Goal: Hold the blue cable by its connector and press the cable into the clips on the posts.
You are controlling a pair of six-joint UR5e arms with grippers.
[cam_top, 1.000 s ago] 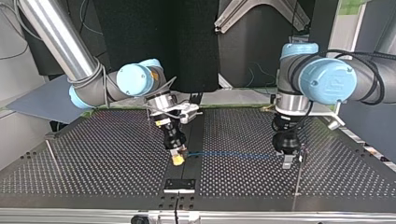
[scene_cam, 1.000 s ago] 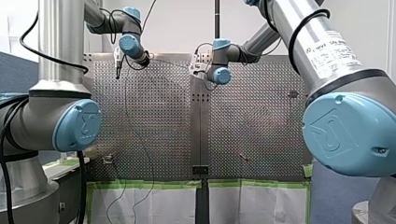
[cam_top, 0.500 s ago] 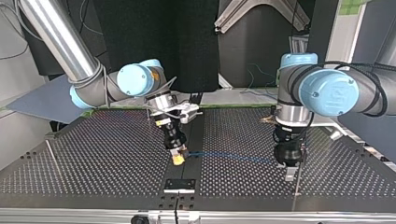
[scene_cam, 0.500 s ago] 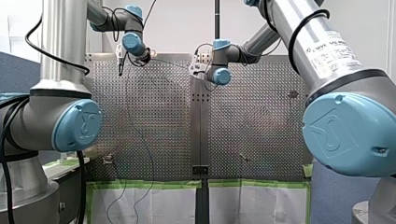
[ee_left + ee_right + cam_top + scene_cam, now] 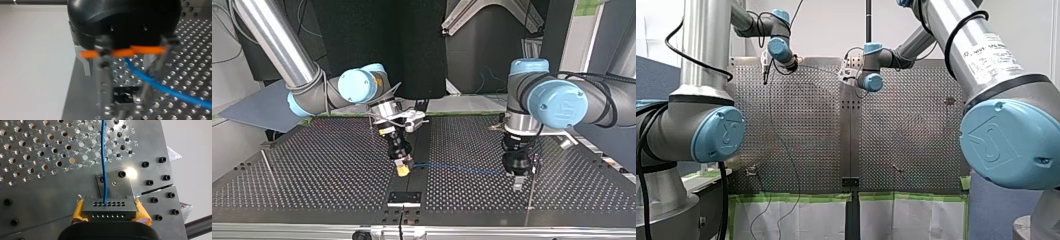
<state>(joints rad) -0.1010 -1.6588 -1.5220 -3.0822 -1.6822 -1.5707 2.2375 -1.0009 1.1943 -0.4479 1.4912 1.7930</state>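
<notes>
My right gripper (image 5: 402,170) tilted down at perforated table (image 5: 312,170), yellow pads (image 5: 77,213) clamped on connector (image 5: 109,207), blue cable (image 5: 457,167) stretching from connector to my left gripper (image 5: 518,183), wrist vertical, fingers (image 5: 101,75) apart astride cable, well apart from connector

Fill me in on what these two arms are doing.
My right gripper, with yellow pads, is clamped on the grey perforated connector block at the end of the thin blue cable. The cable stretches over the perforated metal table to my left gripper, which hangs close to a thin metal post. Whether it is clipped in yet cannot be made out.
</notes>
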